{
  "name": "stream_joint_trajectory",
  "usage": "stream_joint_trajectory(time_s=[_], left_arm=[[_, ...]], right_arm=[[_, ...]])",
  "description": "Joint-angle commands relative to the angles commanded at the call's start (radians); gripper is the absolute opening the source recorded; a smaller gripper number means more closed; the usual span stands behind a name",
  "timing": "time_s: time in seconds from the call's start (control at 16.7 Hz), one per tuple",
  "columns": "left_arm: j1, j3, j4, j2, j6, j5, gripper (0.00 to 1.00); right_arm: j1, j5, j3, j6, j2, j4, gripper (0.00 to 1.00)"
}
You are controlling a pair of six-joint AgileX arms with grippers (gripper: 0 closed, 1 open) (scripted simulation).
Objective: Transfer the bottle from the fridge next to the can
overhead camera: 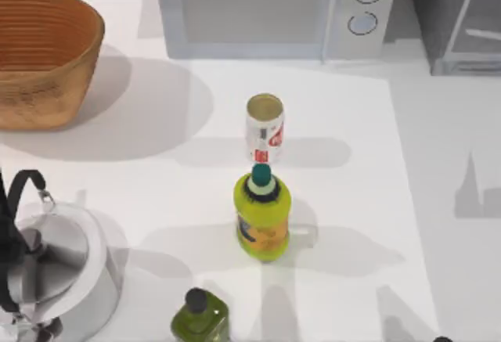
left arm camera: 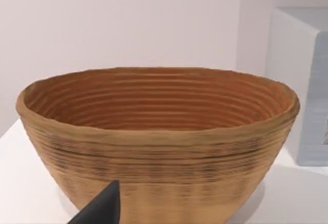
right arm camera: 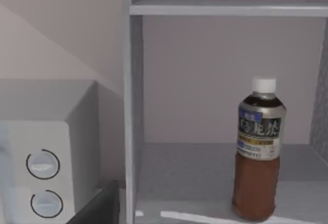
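Observation:
The dark reddish-brown bottle (right arm camera: 256, 155) with a white cap stands upright on the lower shelf of the fridge (right arm camera: 132, 106), whose inside lies open to my right wrist view. One dark fingertip (right arm camera: 101, 207) of my right gripper shows well short of the bottle, near the fridge's frame. In the top view the fridge (overhead camera: 452, 21) is at the back right. The white can (overhead camera: 264, 128) with red markings stands upright mid-table. A dark fingertip (left arm camera: 102, 209) of my left gripper points at the woven basket (left arm camera: 159, 147).
A white microwave (overhead camera: 274, 9) sits at the back, left of the fridge. The yellow-green bottle (overhead camera: 262, 215) stands just in front of the can. An olive bottle (overhead camera: 200, 317) and a steel kettle (overhead camera: 51, 268) sit near the front. The basket (overhead camera: 39, 56) is back left.

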Motion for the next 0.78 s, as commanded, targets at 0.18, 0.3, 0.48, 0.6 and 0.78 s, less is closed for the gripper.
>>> stream_joint_trajectory(time_s=[0.18, 0.3, 0.48, 0.6, 0.78], left_arm=[[0.0, 0.0, 0.0, 0.0, 0.0, 0.0, 1.0], [0.0, 0.0, 0.0, 0.0, 0.0, 0.0, 1.0], [0.0, 0.0, 0.0, 0.0, 0.0, 0.0, 1.0], [0.0, 0.0, 0.0, 0.0, 0.0, 0.0, 1.0], [0.0, 0.0, 0.0, 0.0, 0.0, 0.0, 1.0]], right_arm=[[-0.034, -0.034, 0.141, 0.002, 0.307, 0.155, 1.0], [-0.059, -0.058, 0.241, 0.004, 0.541, 0.263, 1.0], [-0.096, -0.093, 0.389, 0.006, 0.902, 0.426, 1.0], [-0.12, -0.115, 0.483, 0.008, 1.129, 0.529, 1.0], [-0.153, -0.142, 0.609, 0.01, 1.416, 0.667, 1.0]])
